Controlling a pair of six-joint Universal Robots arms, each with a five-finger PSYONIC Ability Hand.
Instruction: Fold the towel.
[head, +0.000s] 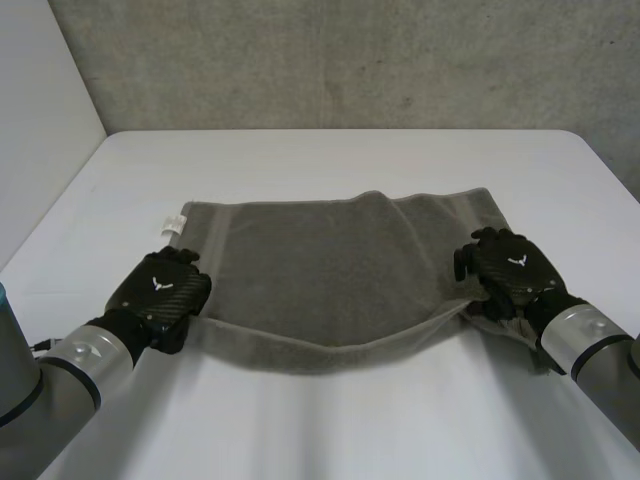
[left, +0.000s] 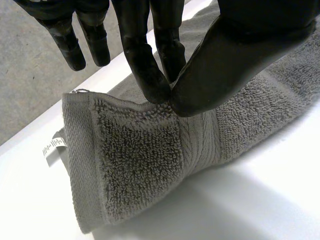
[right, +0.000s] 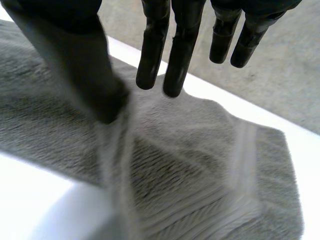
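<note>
Grey terry towel (head: 330, 280) with plain ribbed band; label (head: 176, 222) white, dark print; surface (head: 330, 160) white; left robot hand (head: 160, 288), right robot hand (head: 510, 265) black.

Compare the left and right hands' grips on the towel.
The left hand pinches the towel at its near left corner, thumb meeting a fingertip; the right hand is at the near right corner, thumb set apart from its straight fingers. The white label lies by the left hand, not the right. Both hold its near edge raised.
</note>
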